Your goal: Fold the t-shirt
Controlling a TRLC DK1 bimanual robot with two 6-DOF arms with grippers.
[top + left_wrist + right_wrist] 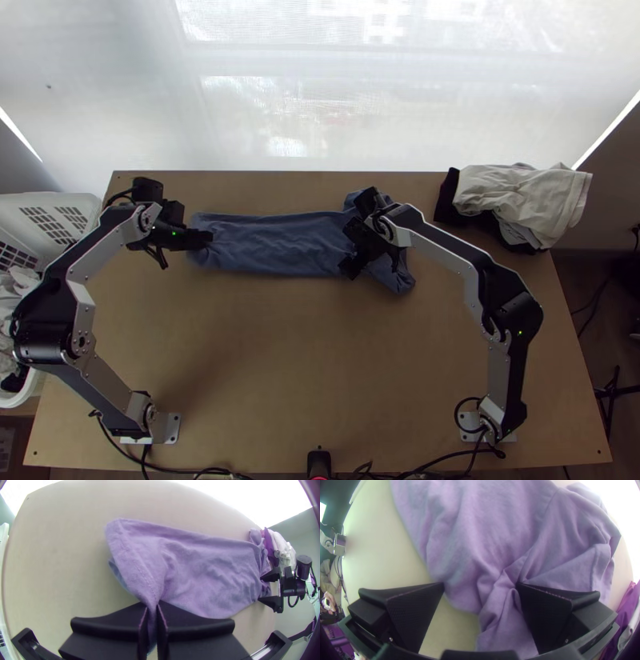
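The blue t-shirt [280, 244] lies as a long folded strip across the table's far half, its right end bunched. At the strip's left end is my left gripper [206, 238]; in the left wrist view the left gripper [152, 613] is shut on the hem of the t-shirt [200, 566], gathering it to a point. My right gripper [349, 250] is over the bunched right end. In the right wrist view the right gripper [480, 584] stands open, with creased cloth of the t-shirt [470, 530] between and under its wide-parted fingers.
A pile of white and dark clothes [520, 196] rests at the table's far right corner. A white basket with clothes stands beyond the left edge. Bare table [296, 360] lies between the arms on the near side.
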